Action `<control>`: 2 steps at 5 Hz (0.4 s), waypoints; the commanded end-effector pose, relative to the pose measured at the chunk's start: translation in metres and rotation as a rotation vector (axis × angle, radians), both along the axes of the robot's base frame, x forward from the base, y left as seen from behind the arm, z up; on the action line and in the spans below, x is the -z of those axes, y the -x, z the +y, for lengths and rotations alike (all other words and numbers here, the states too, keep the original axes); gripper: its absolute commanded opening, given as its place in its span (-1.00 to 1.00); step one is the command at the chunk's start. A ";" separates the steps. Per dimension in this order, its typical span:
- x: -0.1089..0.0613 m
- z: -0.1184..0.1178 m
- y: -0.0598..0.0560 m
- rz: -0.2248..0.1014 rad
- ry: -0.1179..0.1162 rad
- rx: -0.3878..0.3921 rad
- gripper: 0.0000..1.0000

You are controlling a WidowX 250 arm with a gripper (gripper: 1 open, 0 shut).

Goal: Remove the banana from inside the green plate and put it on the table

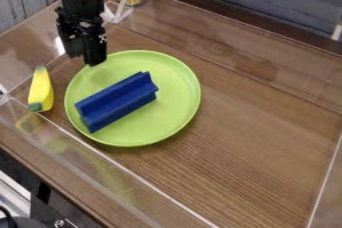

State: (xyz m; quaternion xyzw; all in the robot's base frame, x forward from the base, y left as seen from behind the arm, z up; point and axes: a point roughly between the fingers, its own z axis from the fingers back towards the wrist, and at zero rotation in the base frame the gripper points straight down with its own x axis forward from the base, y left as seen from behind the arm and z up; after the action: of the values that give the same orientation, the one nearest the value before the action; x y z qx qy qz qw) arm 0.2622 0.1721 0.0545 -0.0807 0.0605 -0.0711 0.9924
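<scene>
banana out, job looks done.

my gripper [80, 49] hangs over the plate's [181, 112] far-left rim, jaws spread wide and holding nothing. the banana [40, 90] lies on the table [254, 122], below and to my left, just beside the plate and outside it. only a blue block [116, 100] sits in the plate, down to my right. i judge the move complete; all that's left is to pull clear.
</scene>
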 end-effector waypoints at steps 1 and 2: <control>-0.007 0.013 -0.006 -0.045 -0.025 -0.026 1.00; -0.019 0.012 -0.013 -0.042 -0.022 -0.008 1.00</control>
State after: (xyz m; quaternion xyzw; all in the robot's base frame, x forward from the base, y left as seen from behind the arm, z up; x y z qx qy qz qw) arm 0.2666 0.1805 0.0568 -0.0869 0.0640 -0.0645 0.9921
